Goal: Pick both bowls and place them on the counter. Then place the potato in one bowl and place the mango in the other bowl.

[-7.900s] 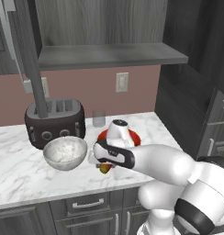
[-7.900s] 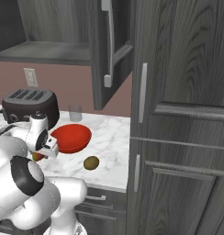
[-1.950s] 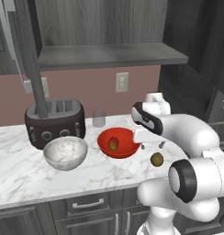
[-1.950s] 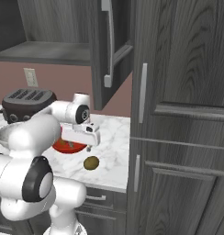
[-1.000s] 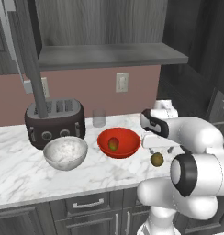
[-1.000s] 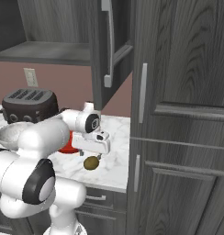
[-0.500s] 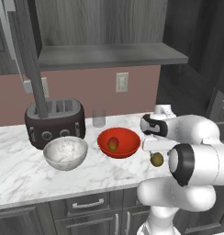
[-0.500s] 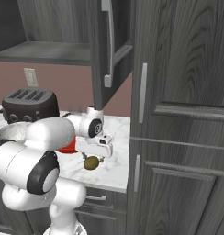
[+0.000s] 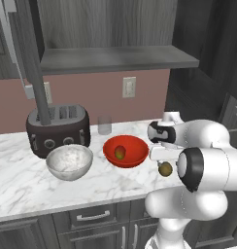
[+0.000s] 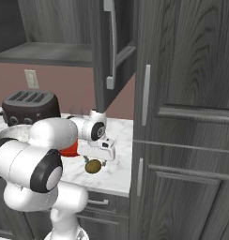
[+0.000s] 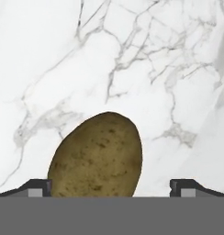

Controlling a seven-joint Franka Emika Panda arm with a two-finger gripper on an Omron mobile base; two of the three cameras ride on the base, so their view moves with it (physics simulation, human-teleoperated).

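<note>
The gripper (image 11: pixel 112 188) hangs straight above the potato (image 11: pixel 96 156) with its jaws spread wide on either side, lined up to grasp it. The potato lies bare on the table (image 9: pixel 23 185) near the right end, beside the red bowl (image 9: pixel 126 151), which already holds the mango (image 9: pixel 120 152). The marbled bowl (image 9: pixel 69 162), further left, sits empty to receive it.

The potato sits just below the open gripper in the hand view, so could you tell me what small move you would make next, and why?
Probably lower the gripper a little and then close it. The potato lies on the counter between the open fingertips, which are not touching it. The mango is already in the red bowl, and the marbled bowl is empty.
</note>
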